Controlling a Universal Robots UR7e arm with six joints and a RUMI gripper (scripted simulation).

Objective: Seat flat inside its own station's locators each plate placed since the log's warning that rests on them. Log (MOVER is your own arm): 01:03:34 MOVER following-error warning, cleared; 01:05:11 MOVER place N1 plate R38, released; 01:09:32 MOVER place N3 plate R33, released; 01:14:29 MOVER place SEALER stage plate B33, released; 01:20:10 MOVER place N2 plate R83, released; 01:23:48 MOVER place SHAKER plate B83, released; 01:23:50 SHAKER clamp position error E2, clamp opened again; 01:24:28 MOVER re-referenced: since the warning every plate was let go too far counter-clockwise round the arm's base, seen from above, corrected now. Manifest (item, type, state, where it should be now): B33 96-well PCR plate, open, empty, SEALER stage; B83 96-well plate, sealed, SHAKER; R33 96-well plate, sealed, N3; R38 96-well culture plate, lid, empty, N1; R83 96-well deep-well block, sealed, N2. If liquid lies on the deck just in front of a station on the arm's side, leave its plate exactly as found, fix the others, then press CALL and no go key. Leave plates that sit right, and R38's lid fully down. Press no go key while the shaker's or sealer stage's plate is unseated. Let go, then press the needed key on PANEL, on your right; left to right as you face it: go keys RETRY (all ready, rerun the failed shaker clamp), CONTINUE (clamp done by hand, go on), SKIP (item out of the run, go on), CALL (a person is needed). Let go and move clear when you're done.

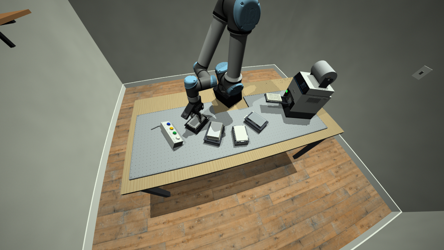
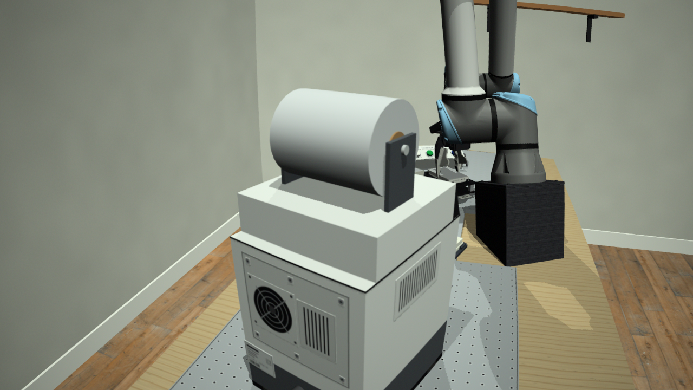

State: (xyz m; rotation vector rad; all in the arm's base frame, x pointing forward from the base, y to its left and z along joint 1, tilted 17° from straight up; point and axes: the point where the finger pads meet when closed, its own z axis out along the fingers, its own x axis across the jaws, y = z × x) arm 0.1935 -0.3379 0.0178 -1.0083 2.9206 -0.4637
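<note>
The jaws [image 1: 196, 117] are gripping the sealed plate [image 1: 195, 123] at the shaker station, left of centre on the surface [image 1: 217, 155], apparently reseating it; next, lowering it flat inside the locators.

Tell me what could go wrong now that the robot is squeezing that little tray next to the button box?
1. The end effector is shut on the plate at the dark station. Setting it down crooked could leave it resting on the locators instead of flat inside them.
2. The button box sits close by, so a wide swing might bump a key too soon.
3. The neighbouring plate is also near and could get nudged.
</note>
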